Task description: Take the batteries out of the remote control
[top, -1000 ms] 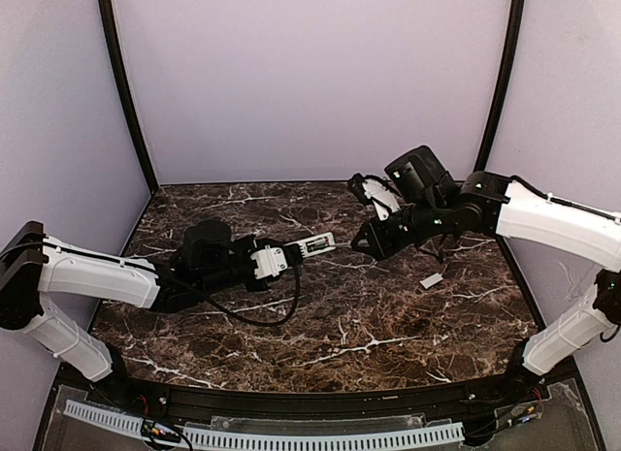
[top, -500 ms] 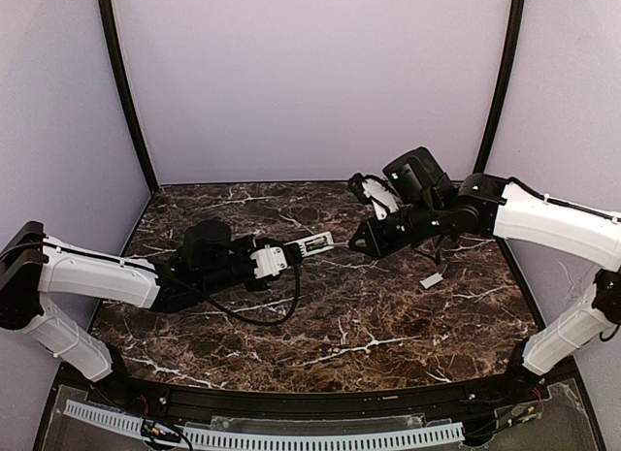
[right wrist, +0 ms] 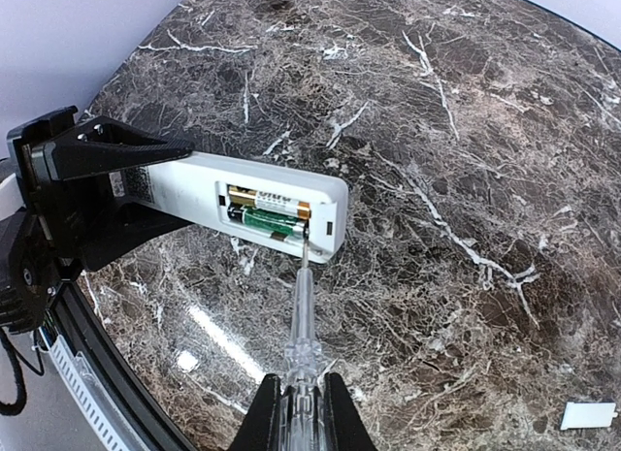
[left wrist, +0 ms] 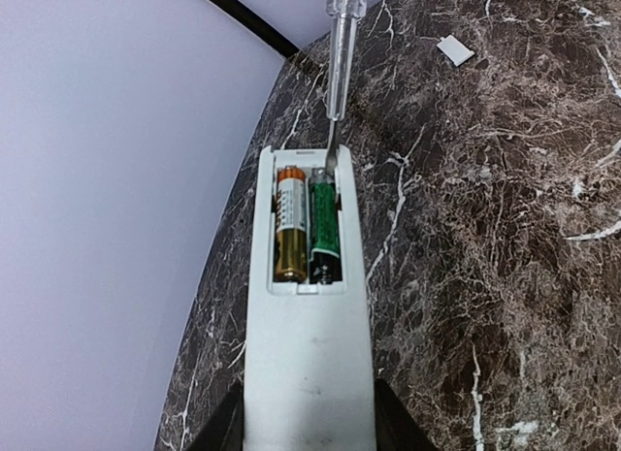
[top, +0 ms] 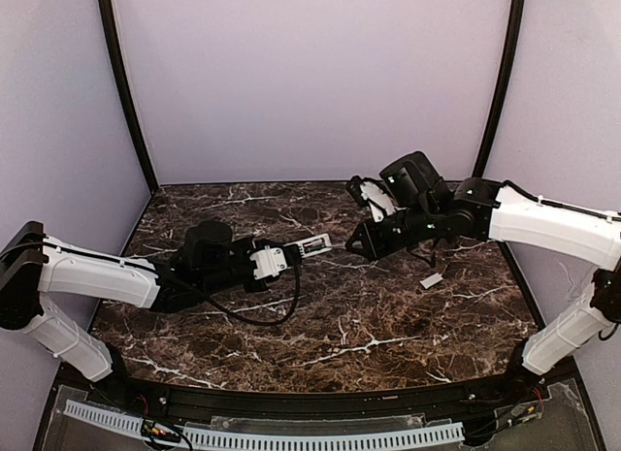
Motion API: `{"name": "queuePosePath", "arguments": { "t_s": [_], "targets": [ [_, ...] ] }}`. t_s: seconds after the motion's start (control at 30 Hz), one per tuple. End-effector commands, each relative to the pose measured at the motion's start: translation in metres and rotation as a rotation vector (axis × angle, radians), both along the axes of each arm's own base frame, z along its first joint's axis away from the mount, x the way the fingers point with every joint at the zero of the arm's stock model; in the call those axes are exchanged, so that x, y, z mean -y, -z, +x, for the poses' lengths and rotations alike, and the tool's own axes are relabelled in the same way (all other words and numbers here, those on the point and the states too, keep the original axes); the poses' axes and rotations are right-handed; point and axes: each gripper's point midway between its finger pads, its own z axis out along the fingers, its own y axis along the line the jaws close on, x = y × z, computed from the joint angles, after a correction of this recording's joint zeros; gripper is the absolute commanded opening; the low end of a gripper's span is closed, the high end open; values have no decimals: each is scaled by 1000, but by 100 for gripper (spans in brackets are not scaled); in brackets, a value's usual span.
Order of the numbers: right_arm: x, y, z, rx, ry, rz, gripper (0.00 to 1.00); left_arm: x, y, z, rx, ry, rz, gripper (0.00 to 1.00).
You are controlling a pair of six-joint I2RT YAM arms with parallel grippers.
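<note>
- While both batteries (left wrist: pixel 290 223) sit in the remote control (left wrist: pixel 309 354), none's unloaded; cover (top: pixel 432 279) is off, on the tabletop (top: pixel 369 335).
- Left jaws clamp the remote over the tabletop.
- Right jaws pinch a screwdriver (right wrist: pixel 301 315), tip at the green battery (left wrist: pixel 324 228).

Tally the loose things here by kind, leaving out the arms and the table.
remote control: 1
batteries: 2 (gold battery, green battery)
clear-handled tool: 1
white cover piece: 1
Total: 5
</note>
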Motion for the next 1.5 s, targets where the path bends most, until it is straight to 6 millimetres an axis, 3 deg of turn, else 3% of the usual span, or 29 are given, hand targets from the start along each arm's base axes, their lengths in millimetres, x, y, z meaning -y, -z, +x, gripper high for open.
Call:
{"name": "queuePosePath", "arguments": {
  "t_s": [0.0,0.9,1.47],
  "targets": [
    [-14,-3,3,3,-11,74,0,11,-25,-9,24,45,-83,0],
    [-16,14,-14,-146,-61,353,0,15,-43,-23,-17,105,-189,0],
    [-25,2,-36,-172,-262,459,0,19,-45,-38,-37,185,-211,0]
  ]
}}
